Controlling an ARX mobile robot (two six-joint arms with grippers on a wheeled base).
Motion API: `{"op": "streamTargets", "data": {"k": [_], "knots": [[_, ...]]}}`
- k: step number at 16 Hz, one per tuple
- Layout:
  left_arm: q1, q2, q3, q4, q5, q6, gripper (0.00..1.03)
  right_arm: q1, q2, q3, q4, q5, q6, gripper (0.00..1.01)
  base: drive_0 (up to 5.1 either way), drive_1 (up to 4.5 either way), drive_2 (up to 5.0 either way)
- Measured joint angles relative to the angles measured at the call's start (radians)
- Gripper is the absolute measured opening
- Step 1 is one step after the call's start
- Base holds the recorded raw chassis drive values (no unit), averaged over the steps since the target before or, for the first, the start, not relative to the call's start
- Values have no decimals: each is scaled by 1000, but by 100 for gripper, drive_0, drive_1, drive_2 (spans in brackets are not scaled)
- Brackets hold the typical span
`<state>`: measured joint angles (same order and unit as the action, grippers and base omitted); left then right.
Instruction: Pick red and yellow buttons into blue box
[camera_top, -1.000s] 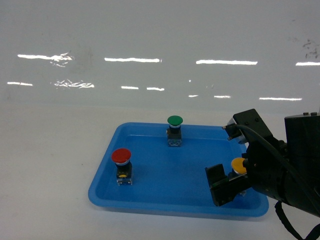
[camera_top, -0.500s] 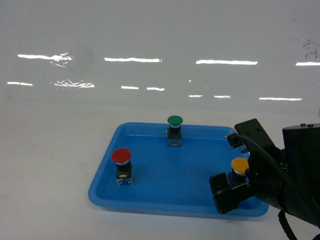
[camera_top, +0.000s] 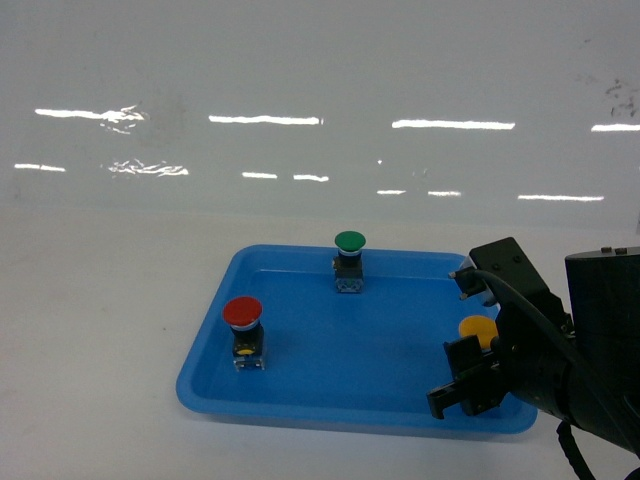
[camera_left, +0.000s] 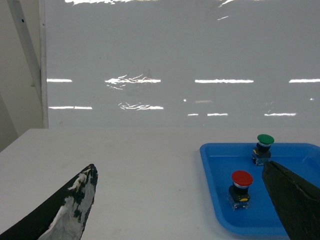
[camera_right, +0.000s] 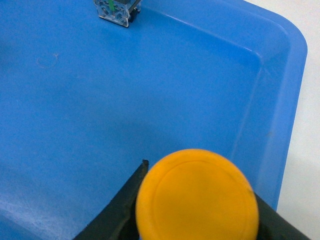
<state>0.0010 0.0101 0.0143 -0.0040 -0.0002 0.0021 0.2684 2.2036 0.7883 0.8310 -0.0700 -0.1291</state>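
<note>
The yellow button (camera_top: 478, 328) stands at the right end of a shallow blue tray (camera_top: 330, 345). My right gripper (camera_top: 468, 332) is closing on it. In the right wrist view its black fingers (camera_right: 120, 205) flank the button below the yellow cap (camera_right: 197, 195). The red button (camera_top: 243, 313) stands upright at the tray's left end, also seen in the left wrist view (camera_left: 242, 178). My left gripper (camera_left: 178, 166) hangs open over bare table left of the tray and holds nothing. The blue box is out of view.
A green-capped button (camera_top: 349, 242) stands at the tray's far edge; its clear base (camera_right: 116, 9) shows at the top of the right wrist view. White tabletop (camera_top: 100, 330) surrounds the tray, with a glossy white wall behind.
The right gripper's near finger has swung in from wide open toward the yellow button, and both fingers are now closing below its cap. The buttons and tray have not moved.
</note>
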Motion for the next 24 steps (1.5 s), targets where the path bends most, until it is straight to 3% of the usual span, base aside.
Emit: {"op": "streamTargets", "data": {"k": [2, 5, 7, 11, 14, 18, 20, 21, 24], "knots": [[0, 0, 0, 0, 0, 0, 98, 0, 0, 0, 1, 0, -1, 28, 0, 0, 0], [0, 0, 0, 0, 0, 0, 98, -7, -21, -17, 13, 6, 2, 28, 0, 0, 0], [0, 0, 0, 0, 0, 0, 98, -28, -253, -83, -8, -12, 32, 28, 0, 0, 0], [0, 0, 0, 0, 0, 0, 98, -23, -597, -190, -98, -36, 74, 28, 0, 0, 0], [0, 0, 0, 0, 0, 0, 98, -21, -767, -208, -105, -31, 50, 28, 0, 0, 0], [0, 0, 0, 0, 0, 0, 98, -21, -740, -214, -123, -28, 49, 27, 0, 0, 0], [0, 0, 0, 0, 0, 0, 98, -16, -753, -214, -132, 2, 45, 27, 0, 0, 0], [0, 0, 0, 0, -1, 0, 98, 1, -774, -223, -143, 19, 51, 27, 0, 0, 0], [0, 0, 0, 0, 0, 0, 98, 112, -938, -267, -221, 62, 74, 27, 0, 0, 0]]}}
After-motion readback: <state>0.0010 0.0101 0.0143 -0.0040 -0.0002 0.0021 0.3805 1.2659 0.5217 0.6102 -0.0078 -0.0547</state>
